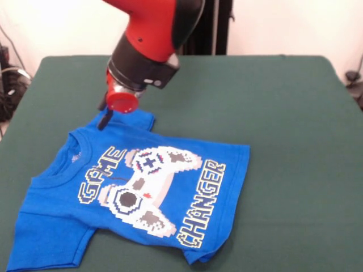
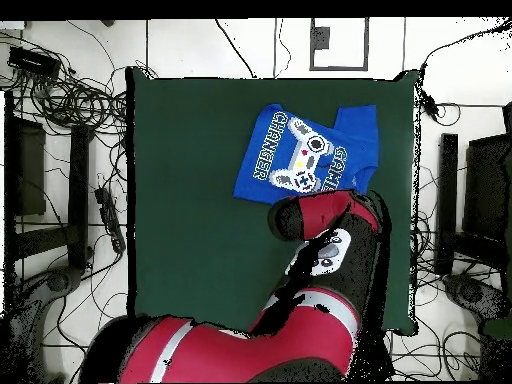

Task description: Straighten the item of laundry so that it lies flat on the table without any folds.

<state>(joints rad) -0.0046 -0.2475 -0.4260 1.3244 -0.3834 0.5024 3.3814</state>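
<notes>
The bright blue T-shirt point(image 1: 142, 192) lies print side up and turned at an angle on the dark green table point(image 1: 283, 113), near its left front corner in the front view. One sleeve point(image 1: 129, 122) points toward the robot. The hem corner point(image 1: 198, 255) looks slightly curled. My gripper point(image 1: 104, 120) hangs below the red wrist point(image 1: 122, 101), at the left edge of that sleeve, at or just above the cloth. I cannot see its state. In the overhead view the shirt point(image 2: 300, 150) lies at the table's point(image 2: 200, 200) upper right, and the arm point(image 2: 330, 215) hides the gripper.
In the overhead view the red arm covers the table's lower right part. Cables point(image 2: 70, 100) and dark equipment point(image 2: 25, 165) lie on the floor around the table. The shirt's lower left sleeve point(image 1: 34, 243) reaches close to the table's front edge.
</notes>
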